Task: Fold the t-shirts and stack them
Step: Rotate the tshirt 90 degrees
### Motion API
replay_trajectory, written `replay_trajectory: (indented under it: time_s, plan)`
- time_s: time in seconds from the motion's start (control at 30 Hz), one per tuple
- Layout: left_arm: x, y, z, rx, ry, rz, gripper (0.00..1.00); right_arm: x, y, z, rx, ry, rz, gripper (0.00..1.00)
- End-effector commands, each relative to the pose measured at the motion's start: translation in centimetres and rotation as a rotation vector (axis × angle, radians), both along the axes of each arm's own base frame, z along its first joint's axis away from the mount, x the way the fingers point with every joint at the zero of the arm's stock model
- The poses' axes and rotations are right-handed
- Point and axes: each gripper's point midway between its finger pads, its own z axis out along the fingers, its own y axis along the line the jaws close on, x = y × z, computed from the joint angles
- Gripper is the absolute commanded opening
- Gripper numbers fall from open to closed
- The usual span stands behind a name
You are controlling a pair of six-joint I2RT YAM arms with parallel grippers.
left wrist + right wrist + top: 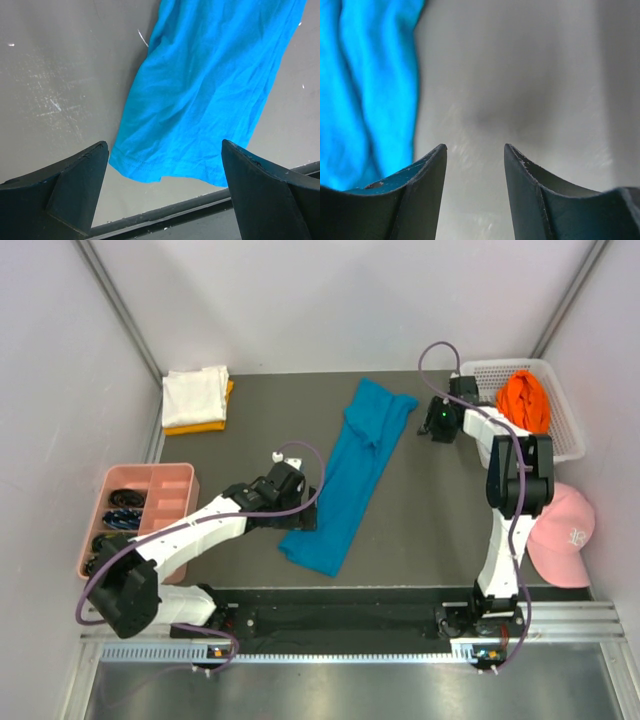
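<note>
Landmark for all positions: the teal-blue t-shirt point(350, 475).

1. The teal-blue t-shirt lies on the dark worktop point(420, 520) as a long, narrow strip. It runs diagonally from its near hem at lower left to its far end at upper right. The cloth is wrinkled but lies flat.

2. The left end effector point(164, 146) is at the shirt's left side, close to the near hem. Its fingers point(80, 180) are spread wide and grip nothing. In the wrist view the hem lies beyond the fingertips. There is no contact with the cloth.

3. The right end effector point(475, 147) is just right of the shirt's far end, over bare worktop. Its fingers are partway apart with nothing between them. The shirt's edge shows to the left of its fingers.

4. The white t-shirt point(193, 395) is folded and lies on the yellow-orange t-shirt point(205, 426), well to the left of the landmark's far end.

5. The bright orange t-shirt point(523, 400) is bunched in a white basket point(570, 430), to the right of the landmark's far end.

6. A pink cap point(565, 535) lies well to the right of the landmark, and a pink tray point(140, 475) lies well to its left.
</note>
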Motion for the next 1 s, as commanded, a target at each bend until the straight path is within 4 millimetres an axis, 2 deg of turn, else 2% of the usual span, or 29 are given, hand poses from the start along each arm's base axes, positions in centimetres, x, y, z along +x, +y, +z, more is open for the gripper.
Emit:
replay_trajectory:
  time_s: [0.0,0.2,0.3,0.37,0.43,0.47,0.5,0.53,0.57,0.6,0.63,0.67,0.7,0.83,0.87,0.9,0.97]
  plan:
    - [1.0,-1.1,0.2,-0.026,-0.032,-0.025,0.99,-1.0,2.5,6.3,0.080,-0.136,0.079,0.50]
    - [1.2,-1.8,-0.2,-0.037,-0.020,-0.042,0.99,-3.4,4.0,6.8,0.107,-0.150,0.107,0.50]
    - [1.3,-2.0,-0.3,-0.040,-0.018,-0.047,0.99,-3.0,4.9,8.5,0.125,-0.198,0.140,0.50]
    - [1.3,-2.0,-0.3,-0.041,-0.020,-0.048,0.99,-2.6,5.8,9.0,0.134,-0.215,0.177,0.50]
    - [1.3,-1.9,-0.4,-0.041,-0.021,-0.046,0.99,-1.6,6.5,10.1,0.126,-0.247,0.198,0.50]
    - [1.2,-1.9,-0.3,-0.043,-0.023,-0.048,0.99,-1.0,6.5,9.4,0.118,-0.239,0.192,0.50]
    - [1.3,-1.9,-0.3,-0.043,-0.025,-0.046,0.99,0.0,6.7,10.3,0.120,-0.267,0.196,0.50]
    - [1.3,-1.9,-0.2,-0.045,-0.027,-0.047,0.99,0.6,7.0,10.3,0.127,-0.272,0.200,0.50]
    - [1.2,-1.8,-0.2,-0.042,-0.025,-0.045,0.99,1.3,7.3,9.1,0.133,-0.256,0.203,0.50]
    - [1.2,-1.7,-0.2,-0.038,-0.027,-0.042,0.99,2.5,7.4,10.0,0.135,-0.286,0.204,0.50]
    - [1.1,-1.5,-0.2,-0.034,-0.029,-0.039,0.99,3.0,7.5,9.8,0.135,-0.285,0.206,0.50]
    - [1.1,-1.4,-0.2,-0.031,-0.031,-0.036,0.99,3.6,7.8,8.1,0.137,-0.253,0.211,0.50]
    - [1.0,-1.2,-0.3,-0.023,-0.029,-0.035,0.99,4.7,7.9,9.0,0.140,-0.282,0.218,0.50]
    - [0.9,-0.7,-0.7,-0.011,-0.028,-0.021,0.99,6.8,8.8,7.3,0.163,-0.267,0.245,0.50]
    - [0.9,-0.8,-0.8,-0.011,-0.024,-0.023,0.99,7.5,9.0,7.8,0.167,-0.282,0.252,0.50]
    - [0.9,-0.8,-0.8,-0.011,-0.022,-0.021,0.99,7.7,9.2,6.1,0.173,-0.258,0.259,0.50]
    - [0.8,-0.9,-1.0,-0.011,-0.018,-0.025,0.99,8.3,9.8,5.8,0.195,-0.265,0.284,0.50]
